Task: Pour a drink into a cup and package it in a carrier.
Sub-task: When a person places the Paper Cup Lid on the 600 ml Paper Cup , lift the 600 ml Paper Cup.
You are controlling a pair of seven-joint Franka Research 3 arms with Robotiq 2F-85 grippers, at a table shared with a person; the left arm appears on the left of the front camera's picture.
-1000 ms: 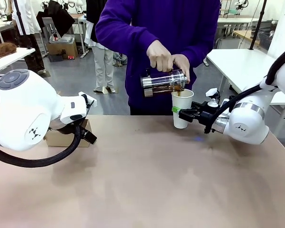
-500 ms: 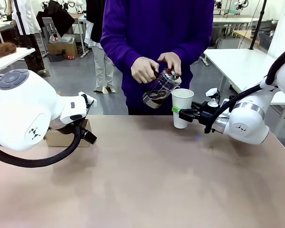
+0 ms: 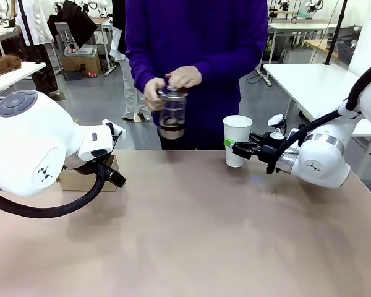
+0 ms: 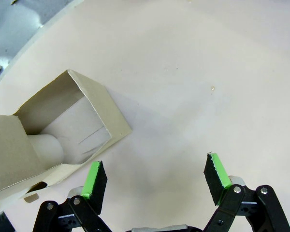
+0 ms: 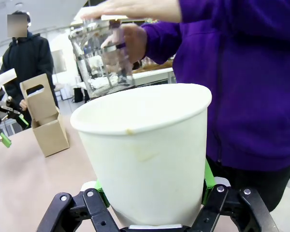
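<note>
My right gripper (image 3: 236,147) is shut on the lower half of the white paper cup (image 3: 237,140), which stands upright without a lid at the table's far right. From the right wrist, the cup (image 5: 145,154) sits between the green pads. The person holds the clear metal-banded jug (image 3: 172,111) upright in both hands, left of the cup and apart from it, with a little dark drink (image 3: 171,130) in its bottom. At the far left the brown cardboard carrier (image 3: 80,179) stands behind my left arm. My left gripper (image 4: 154,176) is open above the table, beside the carrier (image 4: 63,121).
The person in a purple top (image 3: 198,43) stands at the far edge of the tan table (image 3: 191,235). My bulky left arm (image 3: 37,148) covers the left side. A white side table (image 3: 309,83) stands behind my right arm. The carrier (image 5: 44,118) stands upright, its handle tab up.
The person has stopped pouring, tipped the jug back upright and drawn it left, away from the cup. Both arms stay still.
</note>
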